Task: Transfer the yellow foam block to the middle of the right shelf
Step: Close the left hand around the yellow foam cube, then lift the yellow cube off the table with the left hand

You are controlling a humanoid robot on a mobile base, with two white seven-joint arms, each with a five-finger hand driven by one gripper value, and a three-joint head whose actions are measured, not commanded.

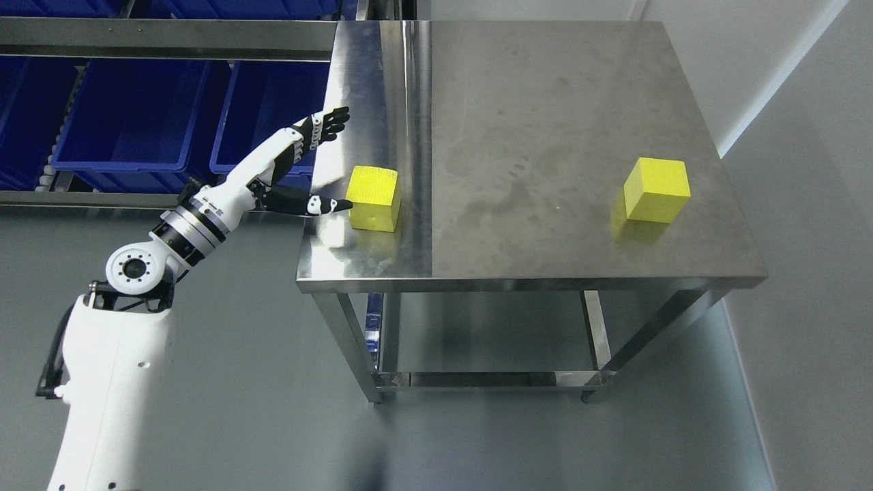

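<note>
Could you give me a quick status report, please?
Left hand open beside near yellow block, not gripping. Second yellow block far right. Tabletop between them bare.

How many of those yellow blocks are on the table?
2. One block sits near the table's left edge, right by the robot's open left hand; the other block sits near the right edge.
</note>
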